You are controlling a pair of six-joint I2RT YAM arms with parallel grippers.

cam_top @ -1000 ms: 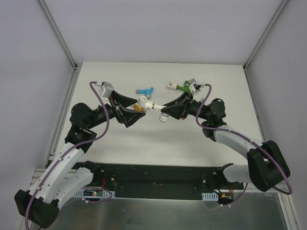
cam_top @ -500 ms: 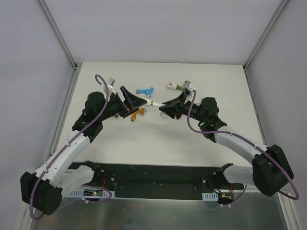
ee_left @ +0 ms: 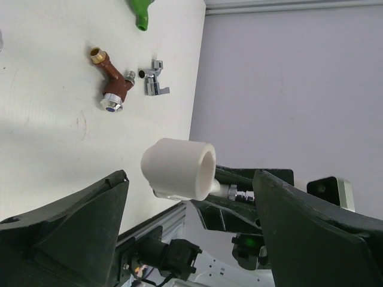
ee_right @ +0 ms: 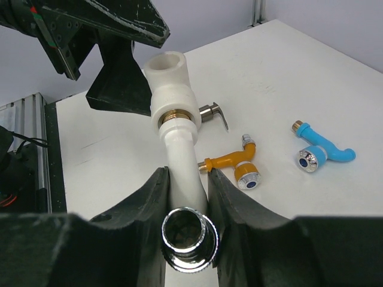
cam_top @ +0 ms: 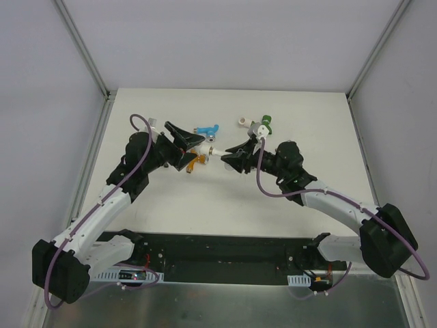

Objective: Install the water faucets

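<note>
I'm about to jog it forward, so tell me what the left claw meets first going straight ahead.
The white pipe fitting on the end of the white faucet that the right claw grips. It sits straight ahead between the left claw's open fingers; depth is unclear.

The top external camera looks down from high behind the arm bases and takes in the whole white table (cam_top: 307,116) from afar. The left wrist camera looks out between its fingers (ee_left: 78,227), low across the table toward a wall (ee_left: 287,78). The right wrist camera faces the opposite way, close along the white faucet (ee_right: 182,155). Both wrist views show the white pipe fitting (ee_left: 179,170) at close range. The right wrist and top views share the orange faucet (ee_right: 230,162) and the blue faucet (ee_right: 323,152).
</note>
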